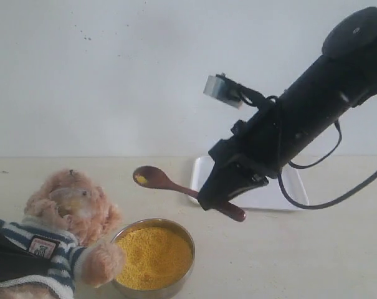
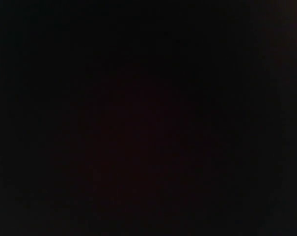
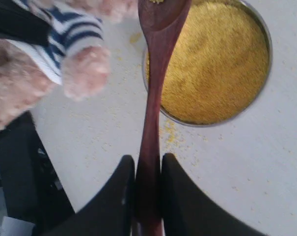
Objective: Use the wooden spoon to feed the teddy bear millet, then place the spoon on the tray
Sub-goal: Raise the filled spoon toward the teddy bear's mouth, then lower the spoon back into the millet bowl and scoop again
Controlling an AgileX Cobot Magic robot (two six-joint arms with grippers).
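Observation:
My right gripper (image 1: 211, 200) is shut on the handle of the wooden spoon (image 1: 176, 185), which it holds in the air above the table. A little millet lies in the spoon's bowl (image 1: 141, 179), which points toward the teddy bear (image 1: 63, 218) at the lower left. The steel bowl of millet (image 1: 153, 255) stands below the spoon. Behind the arm lies the white tray (image 1: 289, 187). In the right wrist view the fingers (image 3: 121, 177) clamp the spoon (image 3: 155, 88) over the bowl of millet (image 3: 212, 59), with the bear's paw (image 3: 84, 71) beside it. The left wrist view is black.
Loose grains of millet (image 3: 170, 132) are scattered on the table by the bowl. A black object (image 1: 4, 255), perhaps the left arm, presses against the bear at the left edge. A white wall stands behind the table.

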